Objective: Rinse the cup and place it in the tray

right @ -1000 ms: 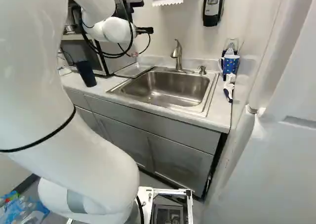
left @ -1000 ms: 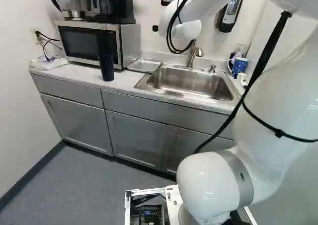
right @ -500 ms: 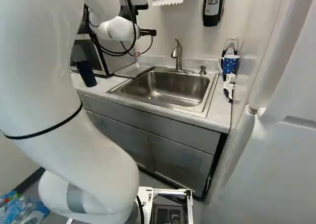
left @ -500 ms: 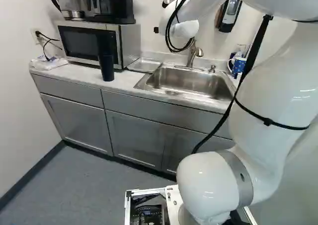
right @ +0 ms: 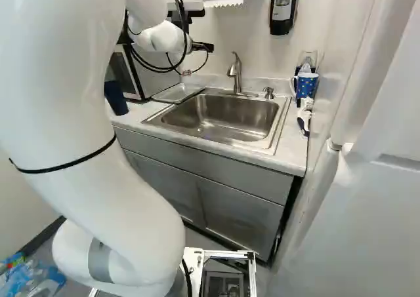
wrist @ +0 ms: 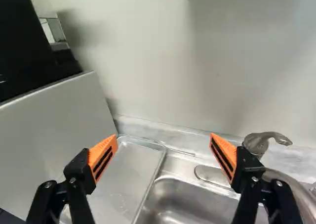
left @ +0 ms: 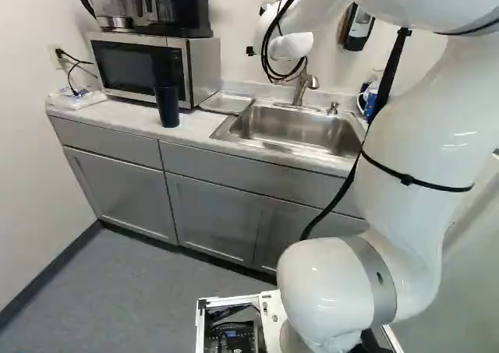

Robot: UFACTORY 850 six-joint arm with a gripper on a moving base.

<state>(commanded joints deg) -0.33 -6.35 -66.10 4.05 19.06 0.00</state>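
Note:
My gripper (right: 203, 46) shows only in part beyond the wrist in the right base view, at the height of the faucet. In the wrist view the gripper (wrist: 164, 152) stands open, its orange pads wide apart and nothing between them. The dark cup (left: 167, 106) stands upright on the counter in front of the microwave, well away from the gripper. A shallow metal tray (left: 227, 102) lies between microwave and sink (right: 220, 117); part of the tray (wrist: 129, 167) appears beyond one finger. The faucet (right: 235, 73) rises behind the basin, close beside the other finger in the wrist view.
The microwave (left: 148, 68) carries a coffee maker (left: 152, 6). Right of the sink stand a spotted blue mug (right: 306, 86) and a brush (right: 304, 117). A soap dispenser (right: 284, 8) hangs on the wall. Bottles (right: 29, 280) lie at the lower left of the right base view.
My arm has swung: its upper parts shift left in the left base view, while the wrist and gripper shift right in the right base view. The base, cup and tray have not moved.

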